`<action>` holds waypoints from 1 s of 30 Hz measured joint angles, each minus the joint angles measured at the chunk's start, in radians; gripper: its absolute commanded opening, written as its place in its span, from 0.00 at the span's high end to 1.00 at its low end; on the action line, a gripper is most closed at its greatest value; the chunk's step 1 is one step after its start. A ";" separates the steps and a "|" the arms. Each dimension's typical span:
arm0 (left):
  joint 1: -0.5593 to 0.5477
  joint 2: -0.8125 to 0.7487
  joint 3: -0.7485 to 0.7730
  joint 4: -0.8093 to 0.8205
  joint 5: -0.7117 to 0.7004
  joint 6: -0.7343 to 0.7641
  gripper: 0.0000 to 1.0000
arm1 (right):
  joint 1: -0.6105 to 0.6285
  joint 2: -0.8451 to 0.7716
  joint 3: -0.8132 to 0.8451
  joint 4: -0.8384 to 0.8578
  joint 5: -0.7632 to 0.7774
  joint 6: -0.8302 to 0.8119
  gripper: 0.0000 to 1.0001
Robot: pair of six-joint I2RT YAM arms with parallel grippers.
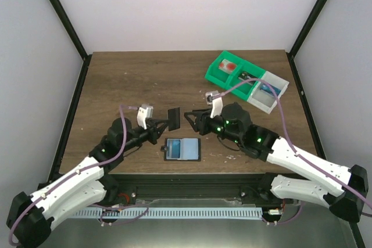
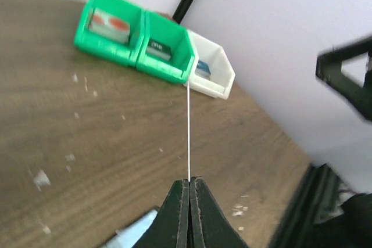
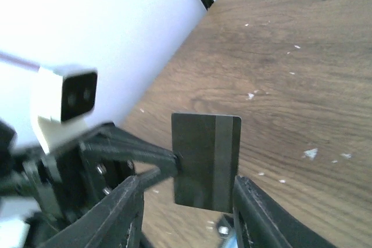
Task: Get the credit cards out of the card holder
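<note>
Card holder (image 1: 183, 149) lies flat on the table (image 1: 128, 79), near its front edge, between the arms. Above it, left gripper (image 1: 165, 122) pinches a dark card (image 1: 174, 118) upright. Right gripper (image 1: 189, 117), partly open, faces the card's free edge just ahead.

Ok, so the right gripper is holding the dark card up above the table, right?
No, it's the left gripper holding the dark card up above the table. The right wrist view shows it pinched there, while the right gripper stands open nearby.
</note>
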 measured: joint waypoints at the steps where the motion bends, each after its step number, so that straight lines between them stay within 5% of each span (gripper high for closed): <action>1: -0.024 -0.017 0.003 0.000 -0.042 0.052 1.00 | 0.000 0.002 0.028 -0.016 0.005 0.041 0.55; 15: -0.246 -0.021 0.034 0.012 -0.295 0.728 1.00 | 0.000 0.043 0.148 -0.299 -0.003 0.595 0.57; 30: -0.270 0.030 0.032 -0.002 -0.382 0.898 1.00 | -0.031 0.112 0.146 -0.297 -0.079 0.821 0.59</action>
